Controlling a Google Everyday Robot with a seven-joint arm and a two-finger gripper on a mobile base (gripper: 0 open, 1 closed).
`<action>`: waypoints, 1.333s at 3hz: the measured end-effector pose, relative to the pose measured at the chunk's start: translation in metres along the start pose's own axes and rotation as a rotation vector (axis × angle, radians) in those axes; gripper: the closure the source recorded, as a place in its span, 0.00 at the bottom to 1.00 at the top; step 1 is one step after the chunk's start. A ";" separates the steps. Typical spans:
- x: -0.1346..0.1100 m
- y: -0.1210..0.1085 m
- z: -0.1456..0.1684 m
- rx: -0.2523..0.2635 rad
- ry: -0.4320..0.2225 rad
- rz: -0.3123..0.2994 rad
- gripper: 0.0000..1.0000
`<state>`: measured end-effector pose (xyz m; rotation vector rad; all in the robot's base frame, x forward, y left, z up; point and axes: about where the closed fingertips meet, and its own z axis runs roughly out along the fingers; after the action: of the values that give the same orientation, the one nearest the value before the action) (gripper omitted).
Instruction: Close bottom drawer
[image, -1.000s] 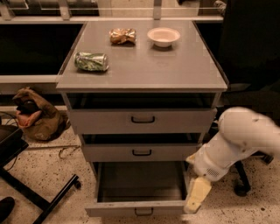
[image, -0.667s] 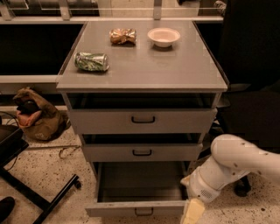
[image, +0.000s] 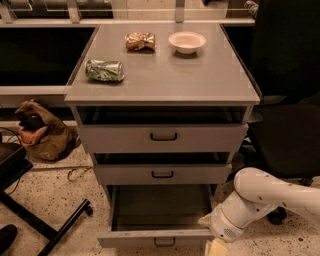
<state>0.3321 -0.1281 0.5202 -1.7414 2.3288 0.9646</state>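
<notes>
Since the earlier frames the white arm (image: 265, 197) had sunk toward the lower right corner, carrying the pincer (image: 216, 247) down to the bottom edge, just beside the right end of the bottom drawer's front panel; it was wide apart. The bottom drawer (image: 162, 210) stood pulled well out at lower centre, beneath two other grey drawers, its tray bare. On the table (image: 200, 80) lay a crushed green can (image: 104, 70), a crumpled snack bag (image: 140, 41) and a white bowl (image: 187, 42).
</notes>
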 end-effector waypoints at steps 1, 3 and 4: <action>0.011 -0.014 0.028 -0.015 0.002 0.009 0.00; 0.051 -0.086 0.130 0.038 -0.069 0.022 0.00; 0.051 -0.086 0.130 0.038 -0.069 0.022 0.00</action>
<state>0.3516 -0.1159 0.3578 -1.6454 2.3130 0.9612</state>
